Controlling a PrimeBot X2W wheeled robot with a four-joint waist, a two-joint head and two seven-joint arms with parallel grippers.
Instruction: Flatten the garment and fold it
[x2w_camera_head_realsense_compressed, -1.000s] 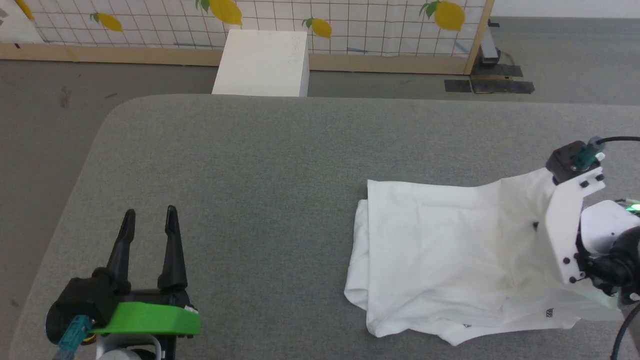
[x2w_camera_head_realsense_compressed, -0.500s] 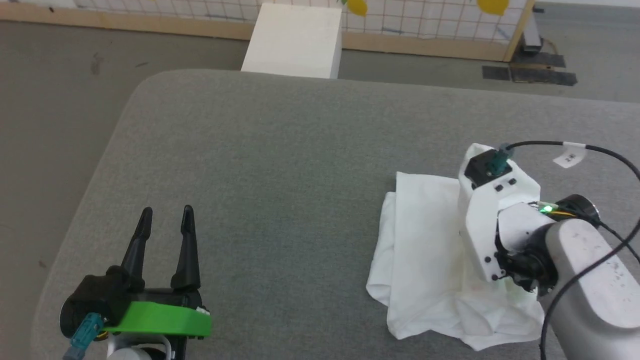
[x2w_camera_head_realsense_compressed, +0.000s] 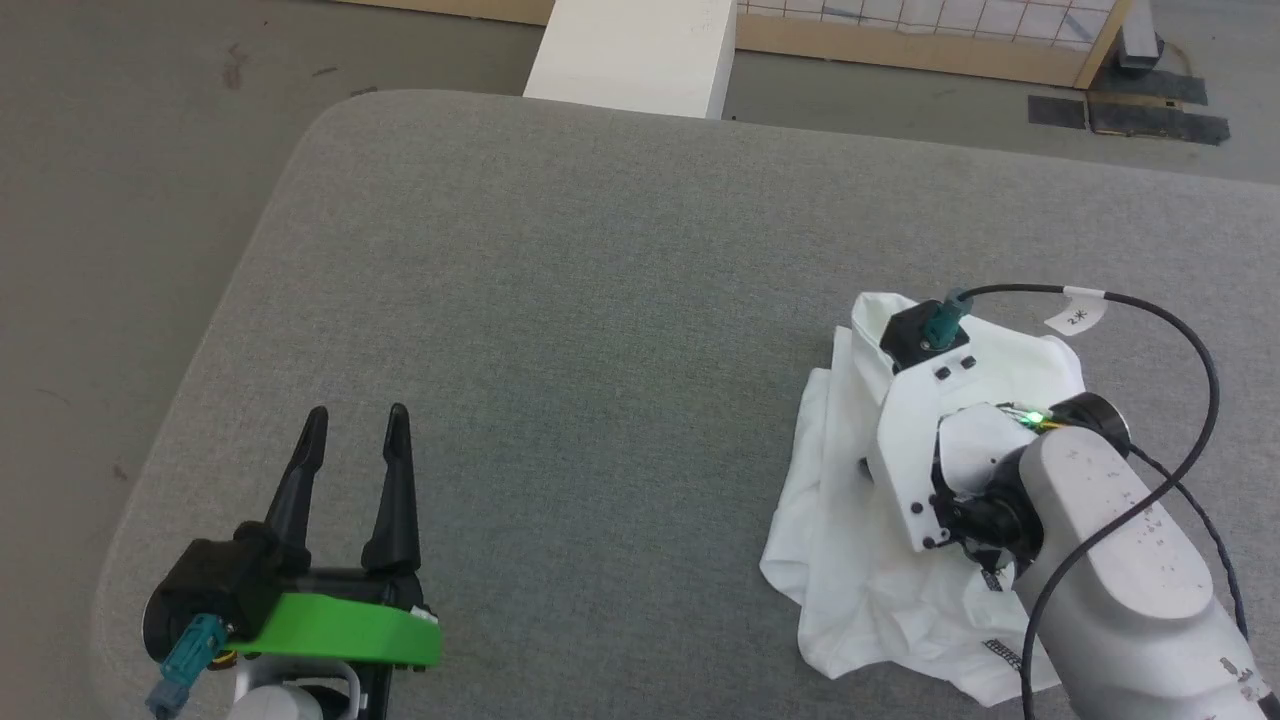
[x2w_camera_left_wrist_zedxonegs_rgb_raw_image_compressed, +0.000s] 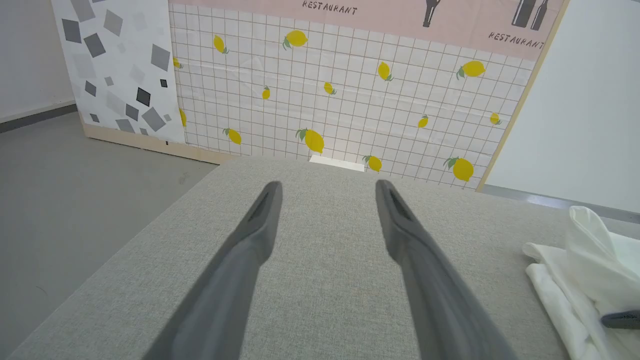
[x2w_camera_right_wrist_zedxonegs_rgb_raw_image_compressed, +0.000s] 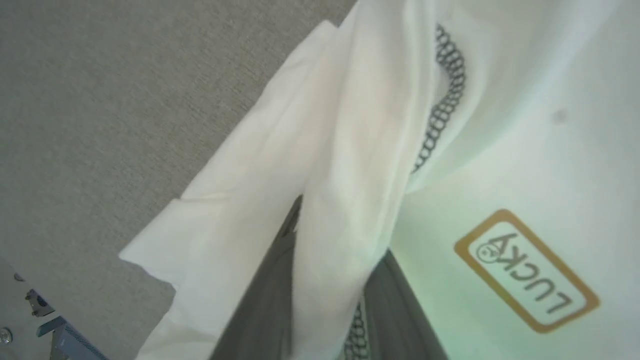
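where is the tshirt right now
In the head view the garment lies partly folded on the right side of the grey table, beneath the right gripper, whose fingers straddle one fold.

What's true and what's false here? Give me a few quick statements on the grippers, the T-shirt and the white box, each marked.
1. The left gripper is open and empty. True.
2. The T-shirt lies spread flat on the table. False: it is partly folded.
3. A fold of the T-shirt runs between the fingers of the right gripper. True.
4. The white box stands on the table. False: it stands beyond the table's far edge.
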